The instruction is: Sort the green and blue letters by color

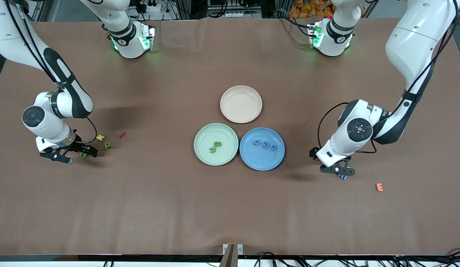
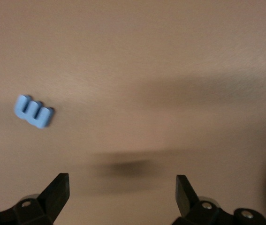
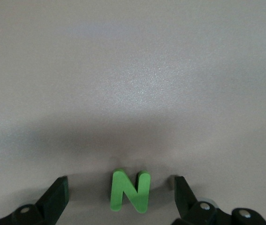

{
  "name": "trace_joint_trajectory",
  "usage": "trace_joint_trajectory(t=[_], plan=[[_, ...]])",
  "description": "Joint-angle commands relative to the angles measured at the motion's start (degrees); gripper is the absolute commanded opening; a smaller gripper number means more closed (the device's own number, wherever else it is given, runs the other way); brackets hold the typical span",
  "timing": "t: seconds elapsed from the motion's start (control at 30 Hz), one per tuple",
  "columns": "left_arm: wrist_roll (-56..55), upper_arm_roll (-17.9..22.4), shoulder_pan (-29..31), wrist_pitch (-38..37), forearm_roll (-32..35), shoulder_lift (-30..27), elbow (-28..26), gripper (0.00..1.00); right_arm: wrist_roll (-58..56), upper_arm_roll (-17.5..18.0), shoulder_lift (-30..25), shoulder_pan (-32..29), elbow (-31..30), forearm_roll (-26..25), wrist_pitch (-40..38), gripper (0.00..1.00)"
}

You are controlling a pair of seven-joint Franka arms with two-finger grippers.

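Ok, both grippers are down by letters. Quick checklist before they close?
1. Right gripper open: ok.
2. Green N between its fingers: ok.
3. Left gripper open: ok.
4. Blue M between its fingers: not ok, it lies off to one side.
5. Green plate has bare room: ok.
6. Blue plate has bare room: ok.

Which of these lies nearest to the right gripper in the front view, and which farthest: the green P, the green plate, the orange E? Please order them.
From the right gripper, open and low over the green N:
1. Green P, just beside it.
2. Green plate, mid-table.
3. Orange E, at the left arm's end.
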Motion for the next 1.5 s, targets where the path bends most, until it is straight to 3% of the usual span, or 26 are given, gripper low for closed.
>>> trace_joint_trajectory(t=[0.0,0.1,0.2,0.37,0.47,0.57,0.93,1.17,1.2,1.33,1.47], plan=[[9.95,0.85,1.81,-0.36,1.44,0.99,0.67,1.0,0.62,0.55,-1.81,-1.5,-2.15,-0.57,0.91,0.98],[15.57,1.11,2.69,-0.36,1.44,1.78,1.73,1.0,0.44,0.55,-1.81,-1.59,-2.15,-0.57,0.91,0.66],[20.67,2.34,3.39,-0.36,1.44,3.01,3.48,1.0,0.44,0.55,-1.81,-1.59,-2.06,-0.57,0.91,0.42],[27.44,3.22,3.66,-0.27,0.65,6.0,7.7,1.0,0.44,0.55,-1.72,-1.68,-1.89,-0.57,1.08,0.15],[27.8,3.22,3.57,-0.27,0.56,8.2,10.16,1.0,0.61,0.55,-1.63,-1.68,-1.8,-0.48,1.0,0.05],[27.45,3.22,3.39,-0.27,0.48,10.22,12.1,1.0,0.7,0.55,-1.63,-1.68,-1.71,-0.4,1.09,0.0],[26.92,3.22,2.43,-0.18,-1.46,12.6,15.0,1.0,3.69,0.82,-1.89,-1.5,-1.27,-0.31,0.65,0.0],[26.92,3.22,2.43,-0.18,-1.63,12.6,15.0,1.0,12.81,5.03,-4.7,0.25,-0.22,-0.13,-3.21,0.0],[26.84,3.22,2.43,-0.09,-1.63,12.6,15.0,0.97,14.05,5.47,-4.97,0.69,0.48,-0.05,-4.79,0.0],[26.75,3.22,2.43,-0.18,-1.72,12.42,15.0,0.47,17.75,7.32,-5.94,3.5,2.59,3.72,-9.81,0.0],[25.18,3.22,2.52,-0.18,-1.72,12.25,14.92,0.28,19.15,7.5,-6.55,8.59,3.91,11.71,-10.08,0.0]])
